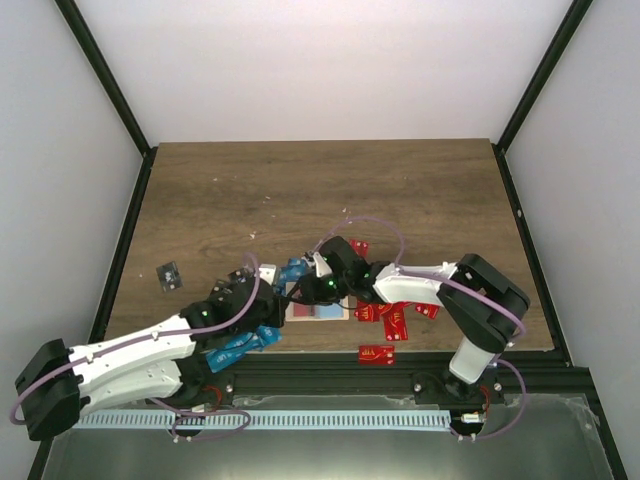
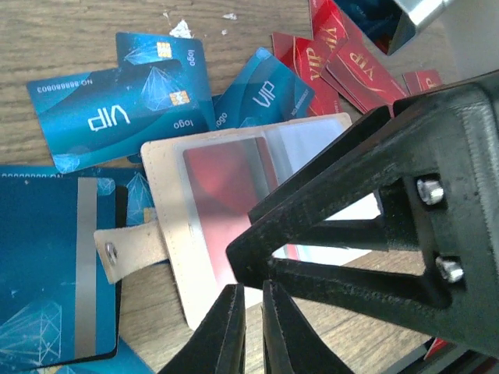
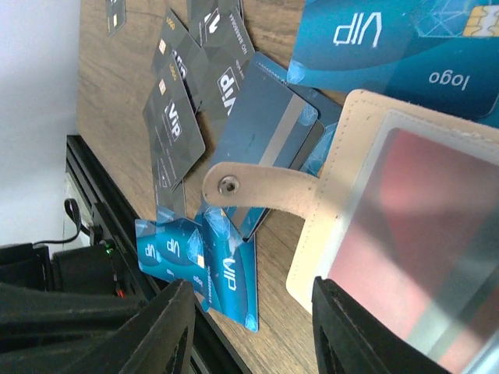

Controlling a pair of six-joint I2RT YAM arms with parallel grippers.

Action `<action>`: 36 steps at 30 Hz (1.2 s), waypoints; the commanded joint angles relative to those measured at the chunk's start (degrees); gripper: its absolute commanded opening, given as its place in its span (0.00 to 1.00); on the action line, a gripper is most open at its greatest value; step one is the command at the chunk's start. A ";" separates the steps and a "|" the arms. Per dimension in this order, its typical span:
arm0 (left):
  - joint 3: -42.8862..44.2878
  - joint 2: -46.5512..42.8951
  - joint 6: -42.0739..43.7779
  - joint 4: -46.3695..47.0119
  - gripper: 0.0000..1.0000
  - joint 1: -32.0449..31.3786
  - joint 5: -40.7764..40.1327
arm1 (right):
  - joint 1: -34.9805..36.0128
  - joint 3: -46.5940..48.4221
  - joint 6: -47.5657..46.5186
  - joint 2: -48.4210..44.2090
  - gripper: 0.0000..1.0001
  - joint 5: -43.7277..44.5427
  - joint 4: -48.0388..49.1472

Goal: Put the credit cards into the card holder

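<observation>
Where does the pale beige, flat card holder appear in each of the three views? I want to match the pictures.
Top external: the pale beige flat card holder lies a little below the centre.
Left wrist: it fills the centre, its right side hidden.
Right wrist: it is at the right edge, cut off.
Shared landmark: its beige strap with a metal snap shows in both wrist views; from above it is too small to tell.

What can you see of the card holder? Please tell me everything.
The card holder is pale beige and leather-like, with stitched edges, lying open and flat on the wooden table. Its clear sleeve shows a red card inside. Its strap with a metal snap rests on a blue card. The open right end effector hangs over it.
</observation>
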 commanded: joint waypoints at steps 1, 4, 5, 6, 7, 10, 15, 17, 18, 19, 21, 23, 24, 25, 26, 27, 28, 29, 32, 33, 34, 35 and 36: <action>-1.36 -2.90 -0.40 -1.07 0.10 0.34 1.98 | 0.59 1.98 -0.83 -3.02 0.45 1.15 -4.20; -2.47 -4.05 0.78 1.73 0.12 0.13 5.74 | 0.69 0.24 -1.87 -8.15 0.50 4.86 -8.91; -2.88 -4.12 0.90 2.95 0.13 0.03 7.29 | 0.63 -0.63 -2.01 -10.31 0.51 7.36 -11.54; -3.18 -4.02 1.66 4.48 0.14 -0.05 8.66 | 0.66 -1.45 -2.26 -13.08 0.53 8.97 -14.02; -3.45 -3.78 2.60 6.01 0.15 -0.16 10.01 | 0.57 -2.40 -2.33 -15.45 0.55 10.93 -16.46; -4.03 -1.63 4.57 11.05 0.18 -0.83 14.57 | 0.61 -5.63 -1.61 -22.65 0.59 16.81 -23.93; -3.97 3.35 7.95 20.31 0.28 -3.19 19.74 | -0.24 -8.96 2.89 -33.06 0.63 29.36 -37.74; -3.43 6.51 9.53 23.75 0.33 -4.25 21.59 | -2.30 -10.56 4.14 -36.53 0.63 32.48 -41.37; -2.92 8.15 10.41 25.18 0.35 -4.75 22.64 | -3.69 -11.38 4.61 -38.39 0.63 33.27 -42.40; -2.46 10.12 11.16 26.65 0.38 -5.25 23.76 | -5.05 -12.17 4.88 -40.05 0.64 33.59 -43.01; -1.30 14.38 12.88 29.78 0.43 -6.40 26.32 | -6.59 -13.47 5.27 -43.34 0.66 34.07 -43.34; 0.54 18.88 14.94 31.31 0.47 -7.92 27.58 | -7.11 -14.15 5.74 -45.73 0.69 34.57 -43.29; 1.57 21.31 16.06 31.74 0.50 -8.87 27.58 | -7.29 -14.14 5.79 -46.07 0.69 34.84 -43.33; 2.77 23.61 17.52 31.94 0.51 -9.64 27.31 | -7.51 -13.93 5.83 -46.12 0.70 35.16 -43.62; 3.96 25.83 18.69 32.20 0.51 -10.41 27.10 | -7.56 -13.72 5.92 -46.06 0.70 35.43 -43.78; 4.77 27.89 19.49 32.97 0.52 -11.13 26.72 | -7.63 -13.62 5.87 -46.04 0.70 35.56 -43.69; 5.40 29.78 20.00 34.05 0.52 -11.39 26.93 | -7.70 -13.65 5.85 -46.10 0.70 35.52 -43.42; 6.05 32.38 20.50 35.18 0.52 -11.54 27.75 | -7.74 -13.80 5.69 -46.19 0.70 35.27 -43.07; 7.91 37.57 21.66 37.02 0.55 -11.87 28.65 | -7.74 -14.21 5.31 -46.66 0.70 34.09 -42.21; 8.69 39.16 22.18 36.99 0.56 -11.99 28.94 | -7.80 -14.36 5.13 -46.84 0.70 33.83 -42.05; 9.51 40.65 22.56 36.70 0.57 -12.11 29.13 | -7.83 -14.51 4.94 -47.02 0.70 33.56 -41.84; 10.45 41.91 23.00 36.30 0.58 -12.32 29.38 | -7.83 -14.49 4.76 -47.20 0.70 33.49 -41.83; 11.41 42.98 23.38 35.92 0.58 -12.53 29.60 | -7.83 -14.49 4.58 -47.33 0.70 33.48 -41.80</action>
